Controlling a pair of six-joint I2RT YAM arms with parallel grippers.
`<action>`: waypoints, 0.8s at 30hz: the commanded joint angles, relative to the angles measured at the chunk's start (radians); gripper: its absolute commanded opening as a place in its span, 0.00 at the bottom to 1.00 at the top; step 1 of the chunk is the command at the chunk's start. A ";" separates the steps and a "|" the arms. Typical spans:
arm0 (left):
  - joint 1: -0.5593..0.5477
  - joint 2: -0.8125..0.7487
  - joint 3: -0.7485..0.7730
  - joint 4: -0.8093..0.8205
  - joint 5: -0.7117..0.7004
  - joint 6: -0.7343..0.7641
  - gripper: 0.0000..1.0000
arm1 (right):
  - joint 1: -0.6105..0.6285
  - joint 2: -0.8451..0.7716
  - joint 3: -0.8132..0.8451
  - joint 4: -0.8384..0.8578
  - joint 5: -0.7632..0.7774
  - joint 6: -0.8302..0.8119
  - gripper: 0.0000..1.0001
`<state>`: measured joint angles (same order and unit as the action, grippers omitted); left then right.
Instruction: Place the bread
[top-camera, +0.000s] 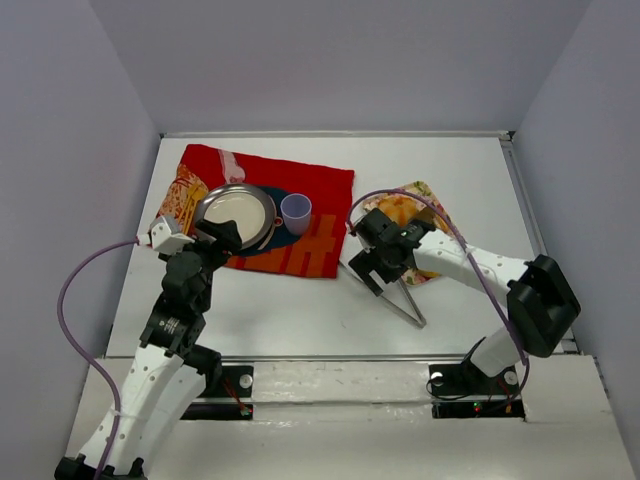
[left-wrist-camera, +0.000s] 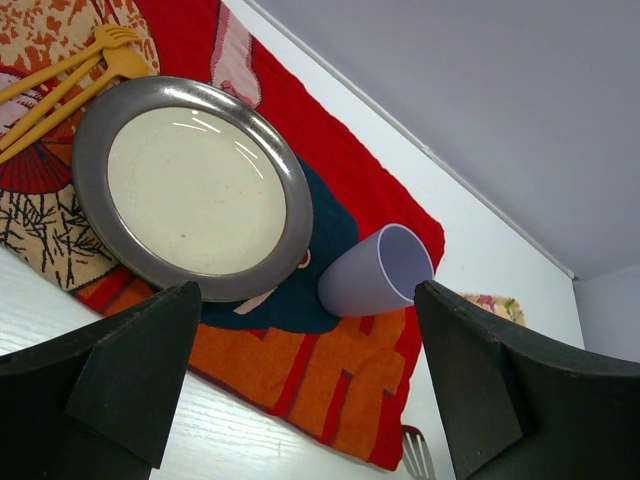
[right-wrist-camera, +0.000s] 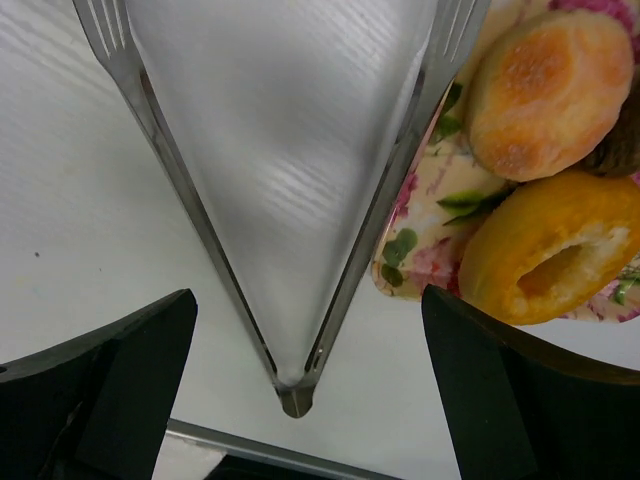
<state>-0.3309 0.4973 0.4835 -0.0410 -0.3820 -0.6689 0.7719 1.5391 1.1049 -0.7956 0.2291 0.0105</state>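
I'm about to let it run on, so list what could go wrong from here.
1. The open right pincer frames the hinge end of the tongs; closing off-centre could make them slip or twist.
2. The bread lies right beside the paler bun, so the tongs may nudge that one.
3. The lilac cup stands close beside the metal plate and could be knocked.

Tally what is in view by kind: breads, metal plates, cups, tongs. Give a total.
Breads: at least 3 (the bread, a bun, a dark brown one)
Metal plate: 1
Cup: 1
Tongs: 1
Total: at least 6
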 joint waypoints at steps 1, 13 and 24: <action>0.003 -0.008 -0.010 0.069 -0.015 0.015 0.99 | 0.000 -0.004 0.001 -0.080 -0.051 -0.066 1.00; 0.003 -0.008 -0.011 0.070 -0.017 0.017 0.99 | 0.000 0.088 0.003 -0.145 -0.119 -0.136 1.00; 0.003 -0.005 -0.010 0.069 -0.031 0.017 0.99 | 0.000 0.167 0.010 -0.117 -0.094 -0.115 1.00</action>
<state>-0.3309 0.4957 0.4835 -0.0326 -0.3824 -0.6674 0.7719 1.6520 1.0973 -0.9142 0.1490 -0.0982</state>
